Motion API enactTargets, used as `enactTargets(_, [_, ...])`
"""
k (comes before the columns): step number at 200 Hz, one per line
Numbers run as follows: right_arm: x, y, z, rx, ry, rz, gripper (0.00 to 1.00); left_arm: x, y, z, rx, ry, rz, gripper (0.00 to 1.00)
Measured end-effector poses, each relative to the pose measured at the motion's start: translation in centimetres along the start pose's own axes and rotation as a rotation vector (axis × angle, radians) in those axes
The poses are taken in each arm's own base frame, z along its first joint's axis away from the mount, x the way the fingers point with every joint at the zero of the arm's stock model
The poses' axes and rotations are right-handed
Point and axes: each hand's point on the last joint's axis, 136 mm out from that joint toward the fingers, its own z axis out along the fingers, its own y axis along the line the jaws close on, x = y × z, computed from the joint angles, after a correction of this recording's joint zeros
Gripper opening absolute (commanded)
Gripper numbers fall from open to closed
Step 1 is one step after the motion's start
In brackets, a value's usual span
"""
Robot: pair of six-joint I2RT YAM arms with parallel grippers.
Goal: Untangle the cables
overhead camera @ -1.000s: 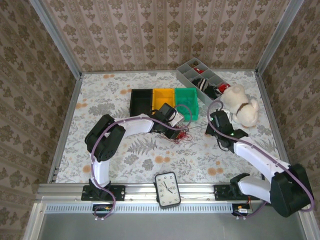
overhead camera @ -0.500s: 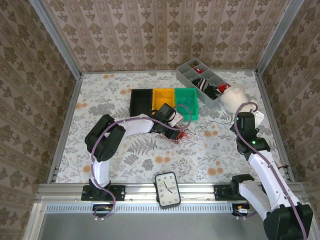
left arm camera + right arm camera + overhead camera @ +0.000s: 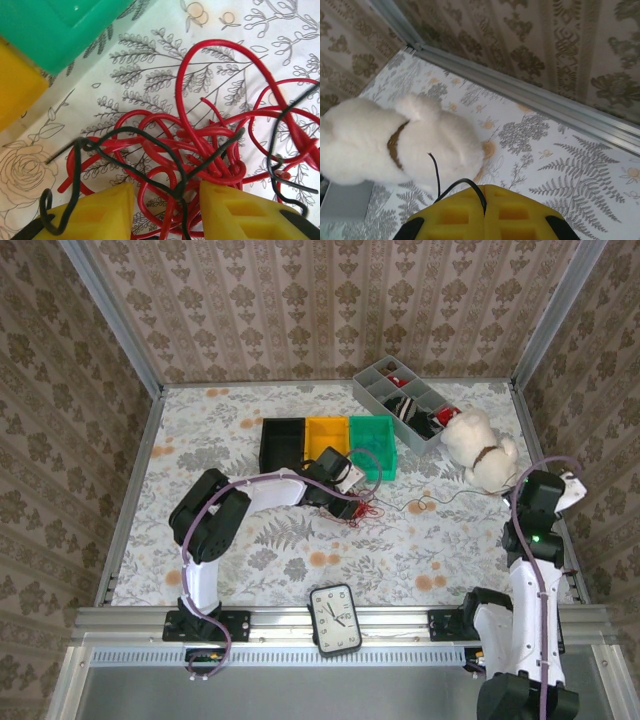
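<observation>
Cable in red insulation (image 3: 366,508), bunched into tight loops, lies near the middle of the floral-patterned table (image 3: 200,440), just in front of the green plastic bin (image 3: 372,448). A thin black cable (image 3: 425,505) is threaded through the same bunch. In the left wrist view its dark strands cross over and under the red loops, and one strand curls against a yellow finger (image 3: 95,212).

The left gripper (image 3: 167,200) sits low over the bunch. Its two yellow fingers are partly apart and straddle the tangle, with red and black strands running through the gap. I cannot tell whether either pad presses on a wire.

From the bunch the black cable runs toward the right edge of the table. It makes one small loop on the way and passes along the near side of the fluffy white plush dog with a brown collar (image 3: 480,445). Its end is pinched between the closed yellow fingers of the right gripper (image 3: 484,200), which hangs near the right edge, just beside the dog.

A yellow bin (image 3: 325,435) and a black bin (image 3: 283,440) stand in a row with the green one. A grey divided tray (image 3: 392,390) sits toward the far right corner. A black square clock (image 3: 335,618) rests at the near edge between the arm bases.
</observation>
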Motion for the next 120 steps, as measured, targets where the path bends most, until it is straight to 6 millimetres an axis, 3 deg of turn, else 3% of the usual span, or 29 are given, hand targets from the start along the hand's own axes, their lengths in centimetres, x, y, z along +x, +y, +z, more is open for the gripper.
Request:
enactTargets(51, [0.1,0.7,0.1,-0.036,0.027,0.007,0.00,2.6,3.2,-1.9,-0.071,-0.005,-0.115,0.39])
enactTargets(120, [-0.5,-0.2,0.9,0.003,0.038,0.036,0.00,6.9,7.9,-5.3,-0.239,0.068,-0.284,0.47])
